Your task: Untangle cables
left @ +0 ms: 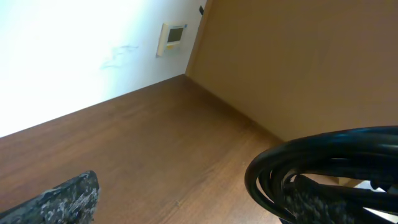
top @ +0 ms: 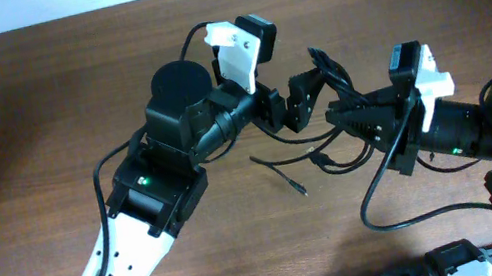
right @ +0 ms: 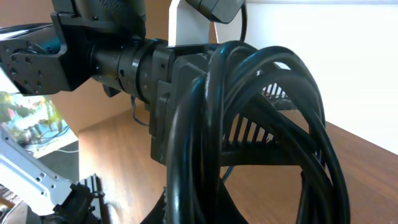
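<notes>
Seen from overhead, a brown wood-grain table [top: 19,117] fills nearly the whole view, with its far edge just showing along the top. In the left wrist view the table runs back to a bright white wall [left: 56,56], which meets a plain tan wall [left: 298,56] at a corner.

Two arms work over the table. The left arm [top: 180,109] is white below and black above, and reaches in from the near left corner. The right arm [top: 487,121] is black and comes in from the right edge. Each carries one gripper, and the two meet a little right of the table's middle.

The left gripper [top: 300,98] stands wide apart. One speckled finger [left: 62,199] shows low on the left of its wrist view, and bare table lies between it and the other finger. A loop of the cables [right: 205,155] is draped around that other finger.

The right gripper [top: 352,119] is closed and pinches the same bundle. In its wrist view the bundle rises thick and close, and passes across the left gripper's ribbed body.

The cables are thin, black and bunched between the two grippers. The number of strands in the bundle cannot be counted. One loose end trails toward the near edge and lies flat, ending in one small plug [top: 300,189].

One small box [left: 172,35] is fixed to the white wall beside the corner.
</notes>
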`<state>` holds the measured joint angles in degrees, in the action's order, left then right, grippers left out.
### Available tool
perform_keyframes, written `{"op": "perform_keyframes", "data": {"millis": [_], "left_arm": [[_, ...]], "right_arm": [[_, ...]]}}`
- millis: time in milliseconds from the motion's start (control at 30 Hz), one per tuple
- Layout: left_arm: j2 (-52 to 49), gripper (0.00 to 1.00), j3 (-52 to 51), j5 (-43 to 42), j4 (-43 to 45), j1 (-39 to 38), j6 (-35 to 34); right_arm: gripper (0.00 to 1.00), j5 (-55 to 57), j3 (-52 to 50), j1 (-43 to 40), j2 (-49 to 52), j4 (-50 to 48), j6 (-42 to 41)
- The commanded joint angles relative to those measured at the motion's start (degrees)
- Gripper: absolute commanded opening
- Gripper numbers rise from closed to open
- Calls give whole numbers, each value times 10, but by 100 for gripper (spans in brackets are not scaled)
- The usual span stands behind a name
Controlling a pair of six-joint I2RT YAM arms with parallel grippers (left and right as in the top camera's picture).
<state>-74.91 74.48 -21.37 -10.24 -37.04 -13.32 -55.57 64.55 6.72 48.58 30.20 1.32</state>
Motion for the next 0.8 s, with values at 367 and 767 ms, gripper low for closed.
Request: {"op": "perform_keyframes", "data": {"millis": [367, 767], "left_arm": [[-2, 88, 10, 23, -23, -8, 127], [-2, 42, 10, 199, -49, -7, 61]], "right_arm": [[4, -39, 2, 0, 5, 4, 3], [4, -38, 2, 0, 5, 4, 3]]}}
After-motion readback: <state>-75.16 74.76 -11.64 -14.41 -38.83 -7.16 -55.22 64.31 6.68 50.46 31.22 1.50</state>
